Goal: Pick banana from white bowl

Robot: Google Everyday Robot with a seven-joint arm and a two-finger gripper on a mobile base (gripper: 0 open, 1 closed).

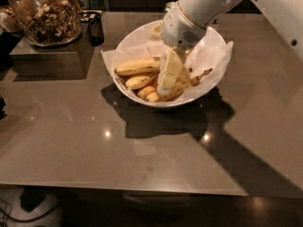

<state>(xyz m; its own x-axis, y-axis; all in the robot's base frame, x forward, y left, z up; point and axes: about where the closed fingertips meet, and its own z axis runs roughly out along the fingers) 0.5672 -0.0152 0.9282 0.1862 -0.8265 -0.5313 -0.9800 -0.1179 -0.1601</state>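
Note:
The white bowl (215,48) lined with crinkled white paper stands on the grey table toward the back. It holds several bananas. The banana (199,76), long and arched with a dark stem tip at the right, lies along the bowl's front right and passes under the gripper. My gripper (169,78) hangs from the white arm, points down into the middle of the bowl, and reaches to the bananas. It hides the middle of the long banana. A shorter yellow banana (137,66) and an orange-tinted one (146,91) lie to the left.
A glass jar of nuts (45,13) stands on a dark raised block (47,60) at the back left, with a small dark object (94,25) beside it. The table's front edge (128,188) runs along the bottom.

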